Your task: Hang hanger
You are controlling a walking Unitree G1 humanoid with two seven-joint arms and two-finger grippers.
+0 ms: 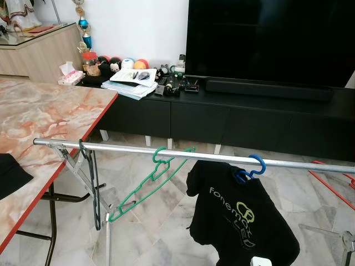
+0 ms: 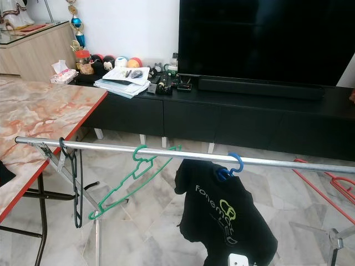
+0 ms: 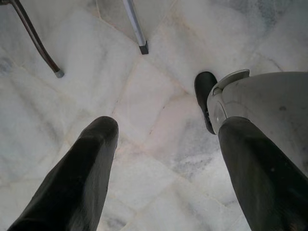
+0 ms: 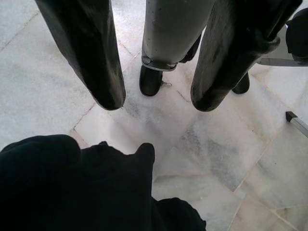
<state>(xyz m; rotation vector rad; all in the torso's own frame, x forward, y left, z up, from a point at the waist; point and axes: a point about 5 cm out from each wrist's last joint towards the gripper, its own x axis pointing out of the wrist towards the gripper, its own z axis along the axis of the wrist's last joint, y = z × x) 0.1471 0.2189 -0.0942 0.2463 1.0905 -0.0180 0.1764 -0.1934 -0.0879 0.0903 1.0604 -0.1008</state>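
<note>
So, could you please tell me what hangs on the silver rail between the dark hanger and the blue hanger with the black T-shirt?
A green plastic hanger, tilted and hooked over the silver rail, as seen in the left eye view.

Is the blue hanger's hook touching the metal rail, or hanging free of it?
Touching. In the left eye view the blue hanger has its hook curled over the top of the metal rail, with the black shirt hanging from it below the rail.

Both arms hang down: the left pincer (image 3: 163,144) and the right pincer (image 4: 156,91) point at the floor, black fingers spread apart, holding nothing.
</note>
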